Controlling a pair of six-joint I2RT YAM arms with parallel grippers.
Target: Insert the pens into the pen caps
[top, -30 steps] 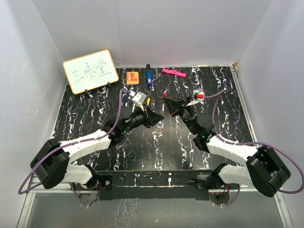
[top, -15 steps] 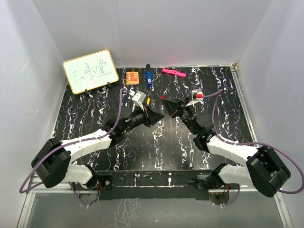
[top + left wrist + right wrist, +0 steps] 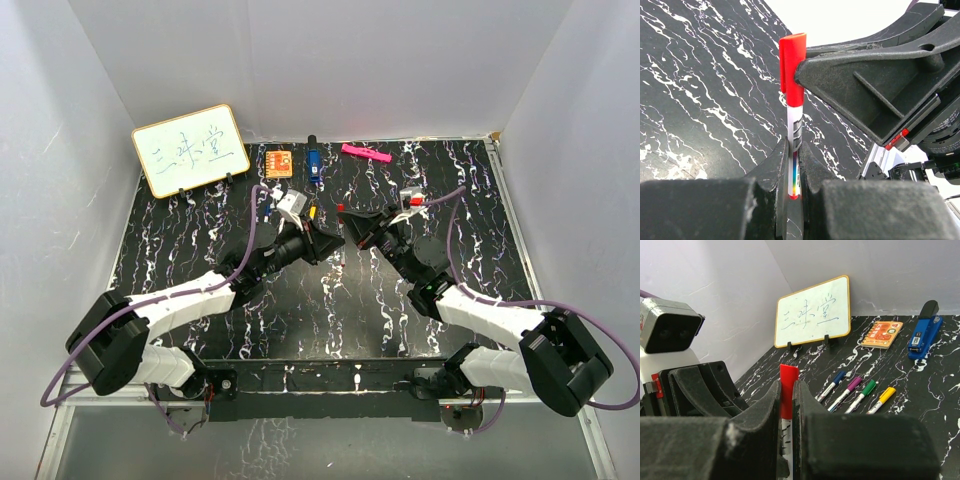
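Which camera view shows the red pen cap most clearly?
The left wrist view: the red cap shows nearly whole, on the end of the pen that the left gripper holds. In the right wrist view the right gripper hides part of its sides. In the top view it is only a tiny red speck.

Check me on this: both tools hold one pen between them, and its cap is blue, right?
No, the cap is red; the left wrist view shows it. The left tool and right tool do hold that one pen between them.
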